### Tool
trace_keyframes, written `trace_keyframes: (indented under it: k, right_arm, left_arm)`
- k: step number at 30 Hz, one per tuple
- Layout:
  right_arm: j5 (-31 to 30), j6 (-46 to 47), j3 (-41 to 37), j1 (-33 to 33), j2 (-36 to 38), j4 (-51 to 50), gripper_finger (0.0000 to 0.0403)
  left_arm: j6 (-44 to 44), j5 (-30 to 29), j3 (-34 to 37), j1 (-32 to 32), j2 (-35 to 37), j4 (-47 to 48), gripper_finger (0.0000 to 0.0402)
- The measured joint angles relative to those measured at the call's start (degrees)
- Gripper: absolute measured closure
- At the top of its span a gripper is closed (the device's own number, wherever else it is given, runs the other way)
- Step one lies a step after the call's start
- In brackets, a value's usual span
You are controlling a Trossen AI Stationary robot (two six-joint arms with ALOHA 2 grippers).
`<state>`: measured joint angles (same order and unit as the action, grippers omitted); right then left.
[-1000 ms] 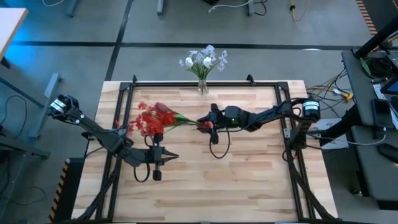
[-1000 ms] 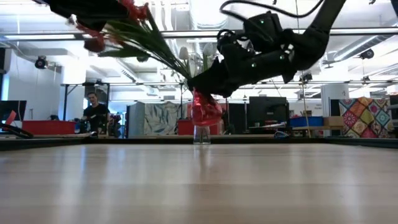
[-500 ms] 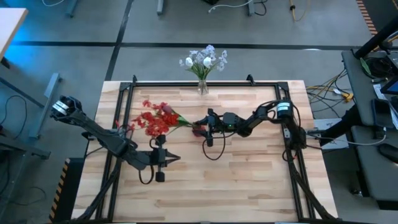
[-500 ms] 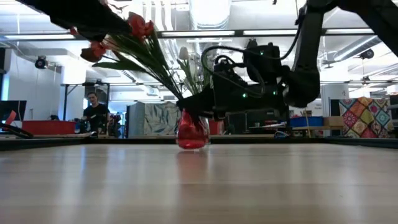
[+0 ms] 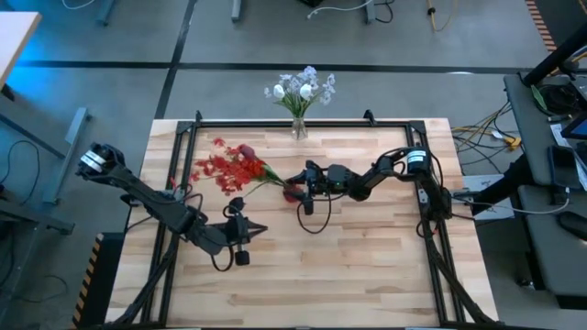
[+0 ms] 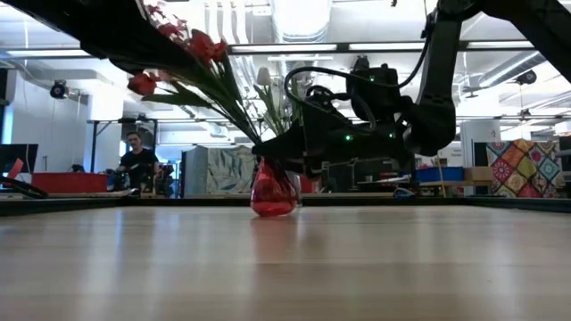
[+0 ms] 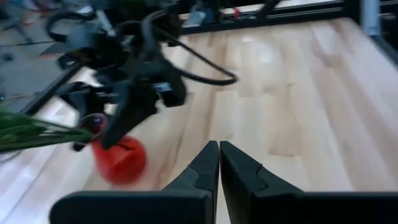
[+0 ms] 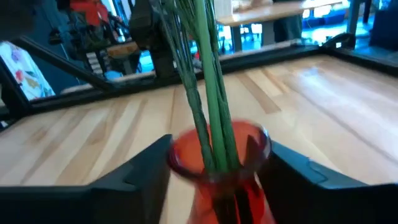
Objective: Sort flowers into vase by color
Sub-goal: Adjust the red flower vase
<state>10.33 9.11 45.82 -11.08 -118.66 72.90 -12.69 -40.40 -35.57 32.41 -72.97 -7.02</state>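
- Since a second ago the right pincer has brought the red vase down from the air; its base now looks to rest on the surface, leaning. The left arm has stayed over the near-left part of the surface.
- Red flowers stand in the red vase, stems slanting toward the left side, blooms well out from the vase mouth.
- White and pale-blue flowers sit in a clear vase at the far edge, well apart from the red vase.
- Progress, as a judgement: both colours appear sorted; no loose stems are visible on the surface. Only setting the red vase upright and letting go seems left.
- Right pincer: fingers spread on either side of the vase neck, gripping it.
- Left pincer: fingers pressed together, empty, the red vase ahead of it but apart.
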Motion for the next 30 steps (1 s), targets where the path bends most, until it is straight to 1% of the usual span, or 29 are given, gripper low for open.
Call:
trace_keyframes:
  k: [3,5,9,13,15,20,22,25,28,30]
  right_arm:
    - [0.0,0.0,-0.1,-0.1,0.0,-1.7,0.0156]
    - [0.0,-0.1,-0.1,-0.1,0.0,-2.0,0.0147]
    - [0.0,-0.2,-0.1,-0.1,0.0,-2.4,0.0152]
    - [-0.5,-1.5,-0.1,-0.3,0.1,-2.6,0.0161]
    - [-2.6,-1.7,-0.1,-0.5,-0.1,-3.4,0.0176]
    - [-1.6,-1.0,-0.1,-1.0,-0.3,-4.1,0.0248]
    - [-1.4,-0.9,-0.1,-0.9,0.6,-5.7,0.0266]
    - [-1.7,-1.2,0.2,-0.9,4.2,-13.0,0.0269]
    - [-4.7,-3.6,2.8,-0.4,9.5,-27.9,0.0251]
    - [-6.6,-5.6,6.1,0.3,12.4,-39.0,0.0233]
  left_arm:
    - [-2.7,-3.6,0.3,-0.1,-1.1,0.1,0.0402]
    - [-4.6,-5.2,0.6,-0.3,-2.5,0.3,0.0402]
    - [-6.5,-5.7,0.8,-0.8,-5.3,-0.1,0.0402]
    - [-6.5,-5.7,0.8,-1.3,-7.1,-1.4,0.0402]
    - [-6.5,-5.7,0.8,-1.4,-7.2,-1.5,0.0402]
    - [-6.2,-5.7,0.8,-1.3,-5.8,-1.6,0.0402]
    - [-5.9,-5.7,0.8,-1.3,-5.2,-1.6,0.0402]
    - [-5.6,-5.7,0.9,-1.3,-4.7,-1.6,0.0402]
    - [-5.4,-5.6,1.9,-1.2,-4.7,-2.4,0.0402]
    - [-5.4,-5.6,3.6,-1.2,-4.6,-5.0,0.0402]
